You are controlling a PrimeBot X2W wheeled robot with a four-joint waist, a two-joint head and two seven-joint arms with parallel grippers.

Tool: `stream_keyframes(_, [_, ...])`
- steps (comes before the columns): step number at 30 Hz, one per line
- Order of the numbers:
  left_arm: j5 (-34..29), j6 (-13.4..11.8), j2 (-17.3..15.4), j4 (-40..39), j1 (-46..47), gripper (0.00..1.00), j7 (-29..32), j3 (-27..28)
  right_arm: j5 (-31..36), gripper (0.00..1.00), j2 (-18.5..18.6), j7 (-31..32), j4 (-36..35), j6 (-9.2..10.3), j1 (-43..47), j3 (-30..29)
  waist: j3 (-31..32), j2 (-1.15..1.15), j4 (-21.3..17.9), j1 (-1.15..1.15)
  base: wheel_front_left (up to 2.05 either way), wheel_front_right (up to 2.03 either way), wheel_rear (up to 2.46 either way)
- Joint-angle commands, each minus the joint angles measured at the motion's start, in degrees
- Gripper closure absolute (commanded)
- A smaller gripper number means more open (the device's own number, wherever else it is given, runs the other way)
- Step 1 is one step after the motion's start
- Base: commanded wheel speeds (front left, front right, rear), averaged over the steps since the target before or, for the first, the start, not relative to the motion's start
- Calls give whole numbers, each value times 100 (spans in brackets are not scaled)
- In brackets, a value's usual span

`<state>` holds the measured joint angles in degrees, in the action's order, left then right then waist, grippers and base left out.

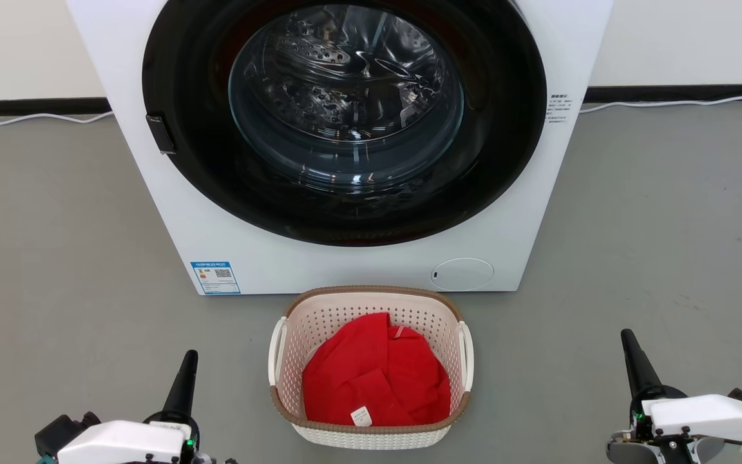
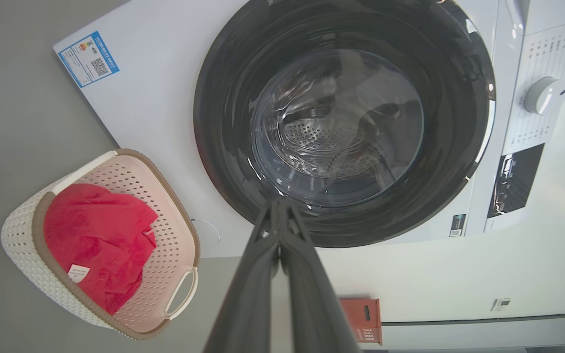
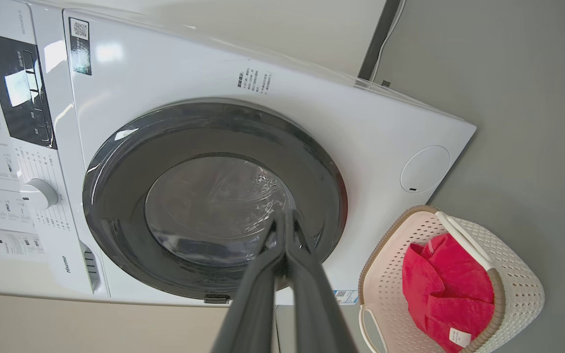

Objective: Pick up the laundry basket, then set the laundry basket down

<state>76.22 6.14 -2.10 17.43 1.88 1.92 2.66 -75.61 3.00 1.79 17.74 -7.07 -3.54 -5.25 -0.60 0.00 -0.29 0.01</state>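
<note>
At the lower left, the left gripper (image 1: 189, 361) is closed on nothing, its fingers pressed together. In the middle, the laundry basket (image 1: 297, 351) stands on the grey floor (image 1: 55, 258) just in front of the washing machine (image 1: 358, 264), with a red cloth (image 1: 377, 377) inside it. At the lower right, the right gripper (image 1: 628, 345) is likewise closed and empty, well apart from the basket.

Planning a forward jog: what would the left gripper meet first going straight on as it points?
The left gripper would likely meet the washer door first; the basket lies off that line. Depth unclear.
</note>
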Motion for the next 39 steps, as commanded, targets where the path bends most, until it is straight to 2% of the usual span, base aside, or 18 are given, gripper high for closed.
stream_keyframes(1, [148, 48, -64, -187, 335, 100, 43, 166, -168, 100, 22, 64, -187, -34, -236, 73, 1, 0, 1, 0, 0, 0, 0])
stream_keyframes(24, [1502, 130, -76, -327, 425, 100, 431, 372, -1558, 100, -10, 447, -360, -41, -263, -117, 40, 0, 27, 0, 0, 0, 0])
stream_keyframes(39, [1595, 135, -77, -337, 431, 100, 457, 386, -1653, 100, -13, 472, -371, -42, -265, -130, 42, 0, 29, 0, 0, 0, 0])
